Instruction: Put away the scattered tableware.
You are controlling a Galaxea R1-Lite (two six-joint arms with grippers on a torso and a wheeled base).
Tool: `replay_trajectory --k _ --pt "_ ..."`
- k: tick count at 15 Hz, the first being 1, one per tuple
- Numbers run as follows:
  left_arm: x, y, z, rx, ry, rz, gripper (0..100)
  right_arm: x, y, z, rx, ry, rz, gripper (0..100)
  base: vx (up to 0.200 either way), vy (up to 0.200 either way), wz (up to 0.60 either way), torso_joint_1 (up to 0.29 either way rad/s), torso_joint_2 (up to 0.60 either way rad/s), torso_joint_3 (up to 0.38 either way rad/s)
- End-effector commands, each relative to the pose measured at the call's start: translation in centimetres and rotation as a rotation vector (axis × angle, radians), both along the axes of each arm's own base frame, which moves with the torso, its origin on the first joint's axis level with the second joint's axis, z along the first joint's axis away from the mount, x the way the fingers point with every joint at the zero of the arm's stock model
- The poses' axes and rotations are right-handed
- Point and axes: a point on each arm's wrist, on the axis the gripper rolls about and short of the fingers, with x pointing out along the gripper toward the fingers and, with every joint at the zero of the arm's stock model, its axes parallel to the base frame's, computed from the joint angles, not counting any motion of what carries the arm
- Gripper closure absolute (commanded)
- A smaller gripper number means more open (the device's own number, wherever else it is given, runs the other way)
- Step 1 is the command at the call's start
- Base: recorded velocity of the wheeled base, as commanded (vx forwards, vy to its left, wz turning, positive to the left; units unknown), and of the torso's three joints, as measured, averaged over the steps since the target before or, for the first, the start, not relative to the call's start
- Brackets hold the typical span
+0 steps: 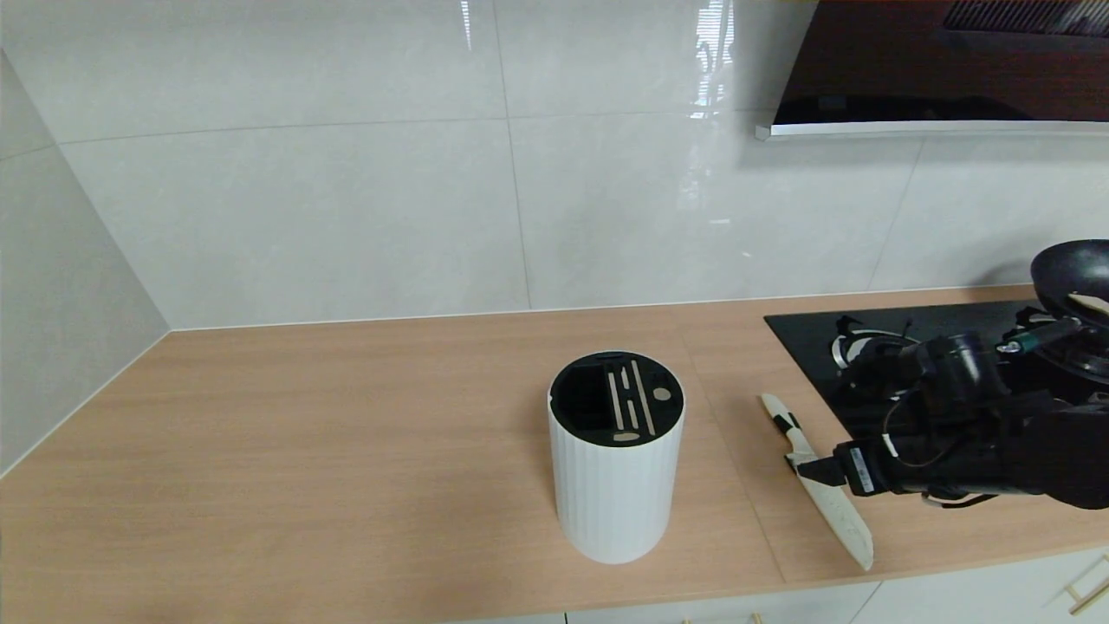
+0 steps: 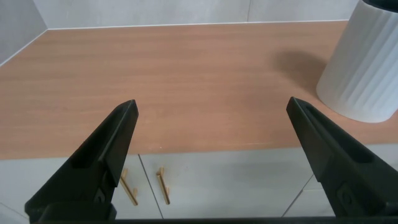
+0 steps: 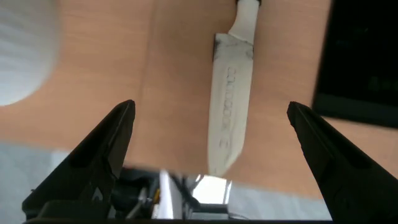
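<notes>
A cream knife (image 1: 819, 490) lies flat on the wooden counter, right of the white ribbed knife holder (image 1: 615, 472), handle toward the wall and tip toward the front edge. The holder stands upright and has a black slotted top. My right gripper (image 1: 819, 472) hovers open just over the middle of the knife. In the right wrist view the gripper (image 3: 211, 107) has its fingers spread wide on either side of the blade (image 3: 229, 118), apart from it. My left gripper (image 2: 211, 109) is open and holds nothing above the counter's front edge, well to the left of the holder (image 2: 364, 68).
A black cooktop (image 1: 810, 342) with a dark pan (image 1: 1074, 277) lies at the right, close behind the knife. A range hood (image 1: 936, 78) hangs above. Bare counter (image 1: 346, 433) stretches left of the holder. Cabinet fronts with gold handles (image 2: 163, 185) sit under the front edge.
</notes>
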Motion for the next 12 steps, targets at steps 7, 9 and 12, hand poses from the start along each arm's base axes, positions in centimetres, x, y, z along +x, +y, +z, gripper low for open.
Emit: replay_trajectory --k 7,9,12 --pt "0.0 0.0 0.0 -0.001 0.001 0.001 0 3.3 0.7 -5.6 -0.036 0.072 -0.013 0 0.0 0.0 0.0 0.0 0.0 0.0" --pt "0.0 0.0 0.0 -0.001 0.001 0.001 0 3.9 0.7 -6.6 -0.034 0.059 -0.013 0 0.0 0.0 0.0 0.0 0.0 0.0" --pt "0.0 0.0 0.0 0.0 0.002 0.001 0 4.9 0.7 -7.1 -0.03 0.036 -0.022 0 0.0 0.0 0.0 0.0 0.0 0.0"
